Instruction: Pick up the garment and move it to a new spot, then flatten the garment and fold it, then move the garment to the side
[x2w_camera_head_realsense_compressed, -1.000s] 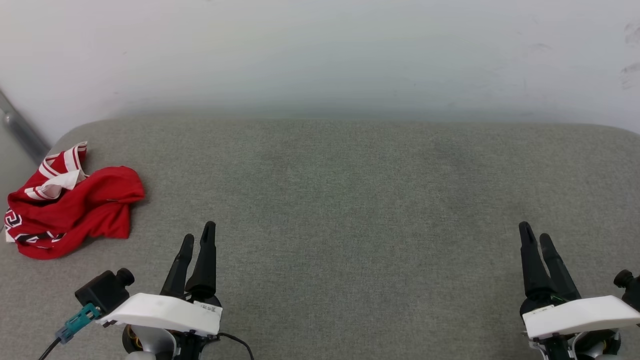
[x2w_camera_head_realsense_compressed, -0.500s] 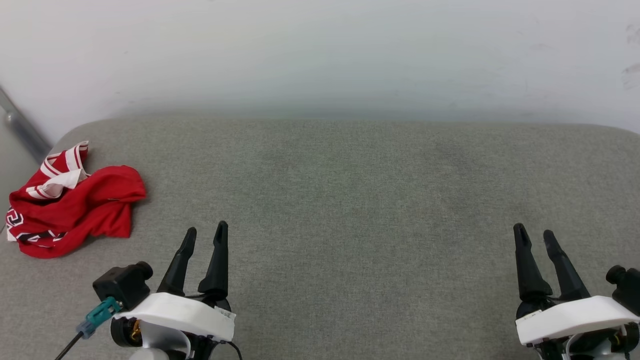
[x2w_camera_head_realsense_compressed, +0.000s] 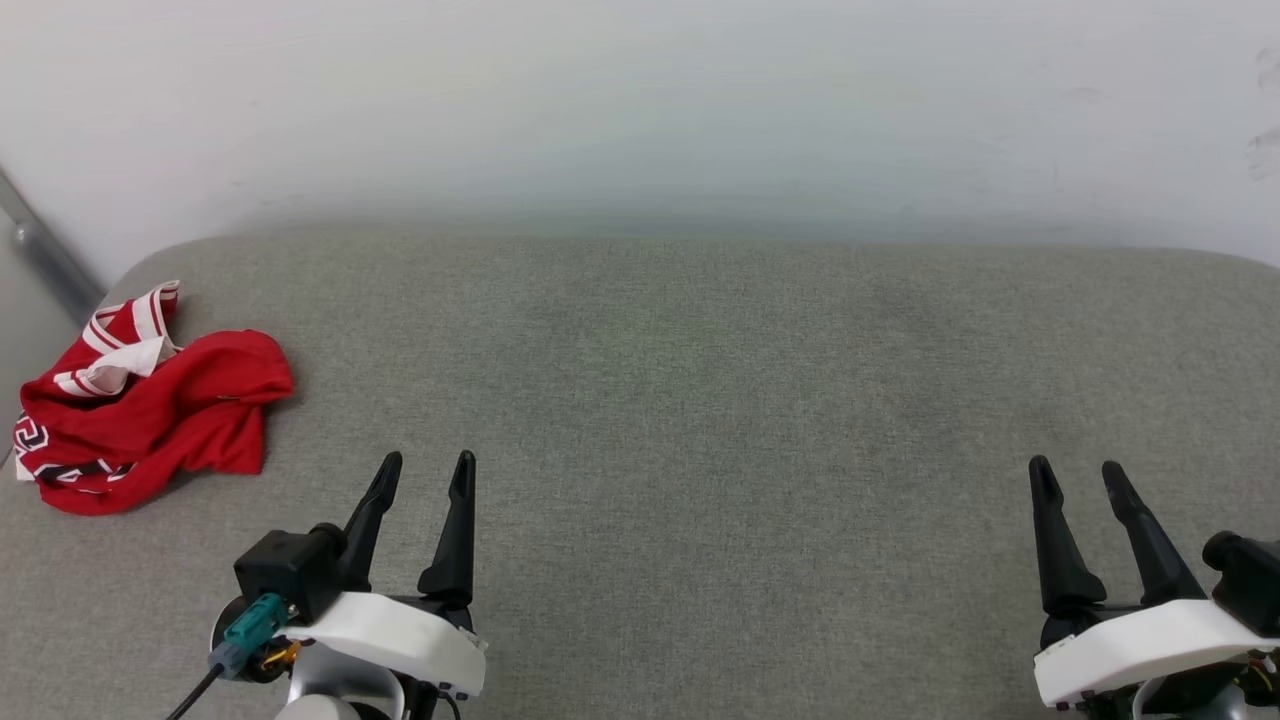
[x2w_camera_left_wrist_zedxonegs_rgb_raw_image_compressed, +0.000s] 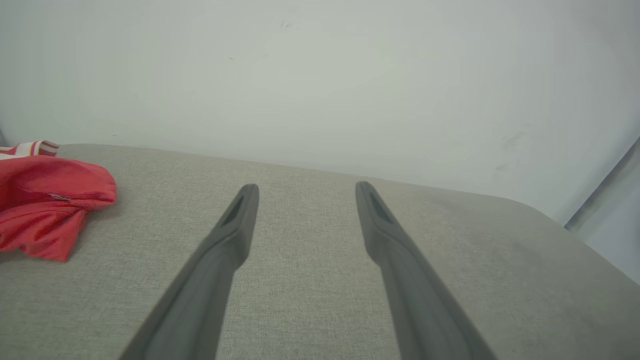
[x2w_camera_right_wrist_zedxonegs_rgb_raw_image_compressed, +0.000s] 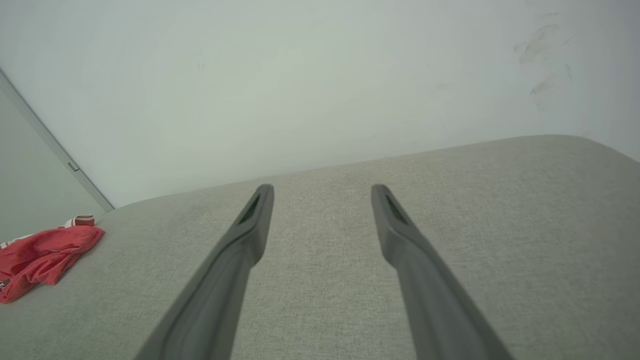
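Red shirt (x2w_camera_head_realsense_compressed: 150, 415) sits crumpled, pickup not begun; your left claw (x2w_camera_head_realsense_compressed: 429, 458) and right claw (x2w_camera_head_realsense_compressed: 1074, 465) gape empty, so reach left next.

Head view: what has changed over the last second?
The left gripper slid rightward and back toward the robot; it and the right gripper turned at the wrist, their fingers staying wide open. Nothing was grasped or let go. The garment stayed crumpled at the far left, untouched.

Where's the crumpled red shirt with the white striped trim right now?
In the head view the crumpled red shirt lies at the left edge of the grey fabric surface, ahead and to the left of the open left gripper.
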